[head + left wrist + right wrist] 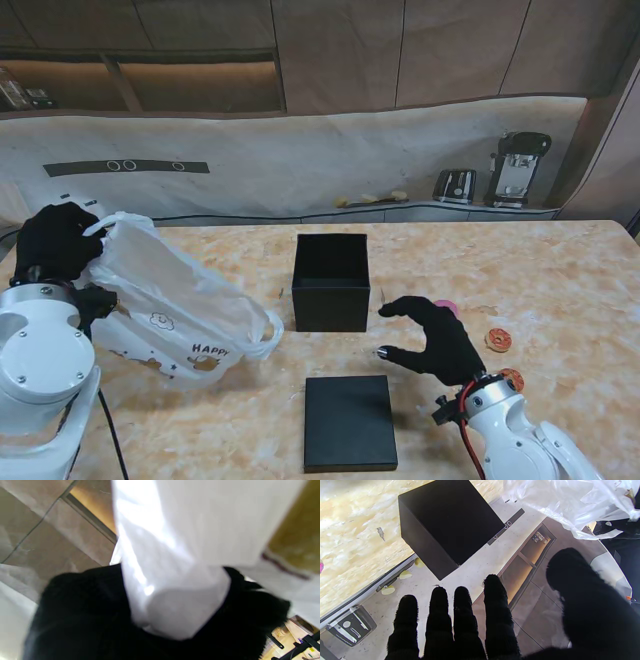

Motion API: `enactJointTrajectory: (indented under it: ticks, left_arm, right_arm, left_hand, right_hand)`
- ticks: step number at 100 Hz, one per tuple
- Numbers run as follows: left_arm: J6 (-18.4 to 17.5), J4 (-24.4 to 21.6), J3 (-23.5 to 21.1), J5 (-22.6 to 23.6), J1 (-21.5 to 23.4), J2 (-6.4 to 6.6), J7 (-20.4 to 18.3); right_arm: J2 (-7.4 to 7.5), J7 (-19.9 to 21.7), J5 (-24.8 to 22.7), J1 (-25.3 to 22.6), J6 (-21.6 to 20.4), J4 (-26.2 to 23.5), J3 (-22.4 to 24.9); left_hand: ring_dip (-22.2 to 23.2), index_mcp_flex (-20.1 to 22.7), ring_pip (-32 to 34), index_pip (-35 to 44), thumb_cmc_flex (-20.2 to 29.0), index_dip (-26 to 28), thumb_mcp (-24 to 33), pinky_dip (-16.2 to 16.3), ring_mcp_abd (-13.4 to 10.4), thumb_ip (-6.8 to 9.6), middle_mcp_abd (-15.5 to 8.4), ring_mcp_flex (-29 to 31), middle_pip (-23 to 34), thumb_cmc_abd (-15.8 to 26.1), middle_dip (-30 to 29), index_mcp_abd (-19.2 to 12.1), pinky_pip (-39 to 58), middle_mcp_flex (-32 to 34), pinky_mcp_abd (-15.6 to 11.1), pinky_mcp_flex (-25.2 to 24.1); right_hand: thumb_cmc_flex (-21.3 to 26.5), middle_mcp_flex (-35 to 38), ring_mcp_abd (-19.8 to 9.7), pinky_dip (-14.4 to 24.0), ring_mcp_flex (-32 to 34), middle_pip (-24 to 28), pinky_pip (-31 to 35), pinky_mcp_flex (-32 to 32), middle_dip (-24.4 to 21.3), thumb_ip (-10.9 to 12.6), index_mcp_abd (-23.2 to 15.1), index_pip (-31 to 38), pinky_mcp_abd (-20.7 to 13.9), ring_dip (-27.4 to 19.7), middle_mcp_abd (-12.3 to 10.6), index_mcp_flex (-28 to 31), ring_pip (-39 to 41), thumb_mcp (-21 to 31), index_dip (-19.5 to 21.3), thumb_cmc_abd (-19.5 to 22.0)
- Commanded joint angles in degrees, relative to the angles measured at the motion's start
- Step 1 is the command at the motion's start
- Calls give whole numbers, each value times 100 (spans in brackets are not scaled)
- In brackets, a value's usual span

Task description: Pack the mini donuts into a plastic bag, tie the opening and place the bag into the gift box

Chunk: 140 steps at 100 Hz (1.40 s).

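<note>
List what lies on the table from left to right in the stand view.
left hand → plastic bag → gift box → right hand → brown donut

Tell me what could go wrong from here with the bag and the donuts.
The left hand grips the plastic bag by one edge only, so the mouth may sag shut before a donut goes in. The right hand is open and empty, with the mini donuts on the table behind it; a backward sweep might knock them away. The bag could also brush the open gift box.
</note>
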Motion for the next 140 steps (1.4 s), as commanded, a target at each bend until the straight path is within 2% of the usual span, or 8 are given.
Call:
enactJointTrajectory:
  ticks: [1, 33, 57, 115, 140]
  left_arm:
    - [24, -252, 39, -69, 70, -15, -106]
    - [154, -1065, 4, -393, 363, -8, -304]
    - [457, -1181, 114, -790, 202, -28, -409]
    - [850, -1269, 1081, -1545, -200, -275, 176]
    - [1116, -1259, 1630, -1824, -525, -470, 588]
  right_arm:
    - [-41, 31, -27, -108, -50, -66, 23]
    - [-46, -37, -114, -260, -152, -124, 189]
    - [-60, -131, -156, -274, -185, -128, 221]
    - [-82, -326, -375, -461, -243, -243, 558]
    - [-96, -430, -464, -481, -240, -267, 655]
  left_hand:
    - [9, 133, 306, -82, 105, 65, 401, 143, -505, 165, 68, 148, 630, -172, 84, 102, 396, 596, -69, 169]
    - [-8, 188, 393, -121, 144, 57, 388, 269, -511, 179, 135, 148, 642, -216, 69, 153, 464, 627, -102, 185]
    - [-34, 193, 418, -172, 175, 69, 341, 334, -525, 168, 164, 145, 635, -198, 59, 193, 485, 633, -152, 192]
    - [-90, 172, 370, -247, 237, 94, 214, 388, -553, 147, 197, 141, 592, -139, 51, 225, 445, 571, -158, 190]
    - [-105, 152, 338, -266, 243, 100, 162, 394, -542, 138, 202, 137, 573, -100, 53, 210, 415, 543, -147, 189]
  right_hand:
    - [-148, -58, -178, 69, 1, -33, -101, -67, 16, 56, -25, -93, -2, -65, -65, -23, -40, 61, -18, 97]
    - [-145, -46, -178, 71, 0, -41, -102, -69, 16, 58, 20, -81, 2, -68, -55, 36, -44, 54, -13, 94]
    - [-140, -44, -184, 72, 5, -42, -103, -68, 19, 59, 24, -96, 3, -66, -63, 40, -42, 52, -15, 88]
    - [-132, -10, -178, 71, 1, -47, -110, -74, 23, 60, 29, -109, 8, -70, -58, 39, -51, 50, -9, 80]
    - [-127, -3, -174, 71, -1, -53, -111, -70, 24, 60, 37, -114, 7, -70, -53, 40, -53, 52, -6, 79]
